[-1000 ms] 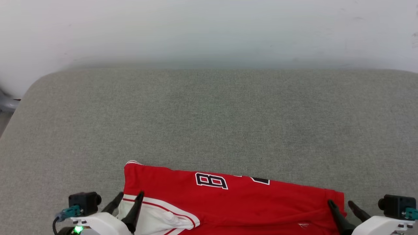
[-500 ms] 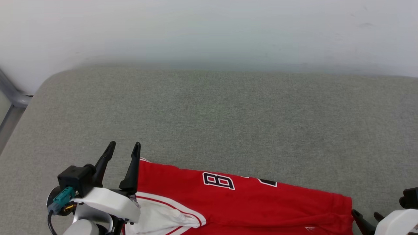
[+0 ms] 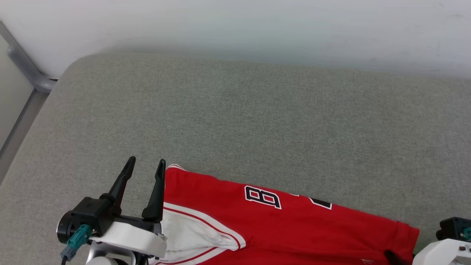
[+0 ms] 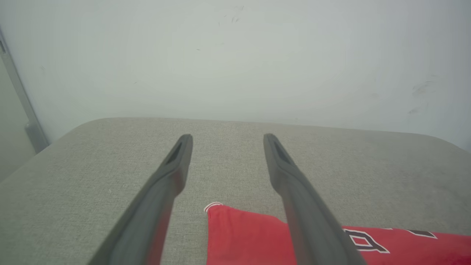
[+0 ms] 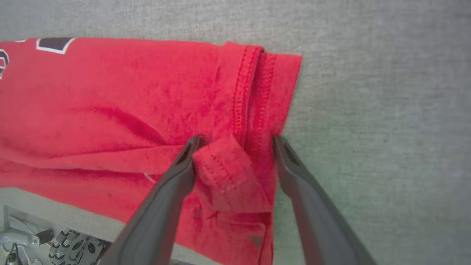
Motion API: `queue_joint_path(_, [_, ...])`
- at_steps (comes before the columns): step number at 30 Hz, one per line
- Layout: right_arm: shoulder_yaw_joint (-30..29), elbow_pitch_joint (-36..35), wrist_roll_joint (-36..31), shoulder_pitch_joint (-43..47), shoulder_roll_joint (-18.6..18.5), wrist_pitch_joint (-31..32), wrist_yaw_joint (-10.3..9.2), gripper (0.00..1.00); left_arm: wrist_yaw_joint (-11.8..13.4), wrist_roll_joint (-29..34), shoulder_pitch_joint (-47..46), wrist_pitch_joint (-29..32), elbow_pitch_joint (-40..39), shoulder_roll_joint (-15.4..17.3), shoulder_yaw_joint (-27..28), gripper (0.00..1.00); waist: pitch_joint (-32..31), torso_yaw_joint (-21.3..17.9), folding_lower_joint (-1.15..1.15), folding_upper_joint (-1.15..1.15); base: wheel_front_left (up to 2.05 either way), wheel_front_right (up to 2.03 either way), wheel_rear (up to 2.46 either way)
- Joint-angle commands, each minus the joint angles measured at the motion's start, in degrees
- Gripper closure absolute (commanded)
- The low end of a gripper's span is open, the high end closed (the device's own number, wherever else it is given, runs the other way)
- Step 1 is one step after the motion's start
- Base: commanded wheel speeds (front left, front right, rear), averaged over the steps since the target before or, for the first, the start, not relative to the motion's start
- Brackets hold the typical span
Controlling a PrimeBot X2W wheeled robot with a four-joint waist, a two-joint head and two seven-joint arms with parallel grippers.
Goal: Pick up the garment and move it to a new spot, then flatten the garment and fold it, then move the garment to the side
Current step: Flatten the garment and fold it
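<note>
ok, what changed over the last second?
Left gripper lifted off the garment's white sleeve and moved forward; its fingers are open and empty above the cushion, beside the red corner. Right gripper moved down a little toward the cushion, fingers open astride the hem. The head camera turned too. Garment stayed folded in place; nothing gripped.

Red garment (image 5: 110,110) lies on grey cushion (image 5: 386,110), double-stitched hem (image 5: 254,84) along its right edge. Right gripper (image 5: 235,141) is spread wide and not pinching. A folded-over flap of hem sits between the fingers (image 5: 173,191). Black white-outlined numeral (image 5: 53,43) top left. Grey machine parts (image 5: 73,246) bottom left.
</note>
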Motion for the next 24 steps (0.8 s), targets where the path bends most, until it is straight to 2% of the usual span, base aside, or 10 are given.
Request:
queue_joint_path(1, [0.46,1.44,0.48,0.08,0.55,0.63,-0.04,0.0,-0.57,0.48,0.72,-0.26,-0.26,-0.85,0.57,0.0,0.69,0.48,0.0,0.0,0.0,0.0,0.0])
queue_joint_path(5, [1.83,3.89,1.6,0.67,1.48,1.55,-0.03,0.0,-1.44,1.58,0.85,-0.26,-0.07,-1.79,1.47,0.0,1.11,0.7,0.0,0.0,0.0,0.0,0.0])
queue_joint_path(6, [2.22,4.51,1.8,0.73,1.69,1.92,-0.03,0.08,-1.78,1.92,0.92,-0.27,0.11,-2.05,1.73,0.0,1.19,0.68,0.0,0.0,0.0,0.0,0.0])
queue_joint_path(7, [2.49,5.04,2.03,0.55,1.88,1.95,-0.03,0.53,-2.04,2.22,0.93,-0.27,0.22,-2.3,1.95,0.0,1.28,0.62,0.0,0.0,0.0,0.0,0.0])
queue_joint_path(9, [2.83,5.83,2.5,0.06,2.12,1.74,-0.03,1.0,-2.56,2.97,1.11,-0.27,0.66,-2.61,2.16,0.0,1.21,0.45,0.0,0.0,0.0,0.0,0.0])
queue_joint_path(12, [3.0,5.68,2.86,-1.16,1.65,1.23,-0.03,1.0,-3.07,3.76,1.39,-0.27,1.28,-2.91,2.89,0.0,0.61,0.01,0.0,0.0,0.0,0.0,0.0])
queue_joint_path(18, [2.65,3.5,3.52,-3.76,-1.63,0.81,-0.04,1.0,-3.54,4.86,2.43,-0.28,2.08,-3.29,3.83,0.0,-1.65,-1.12,0.0,0.0,0.0,0.0,0.0])
queue_joint_path(24, [-0.51,1.82,3.28,-4.51,-4.45,2.36,-0.04,1.0,-3.64,5.55,3.65,-0.28,2.1,-3.15,4.22,0.0,-3.62,-1.97,0.0,0.0,0.0,0.0,0.0])
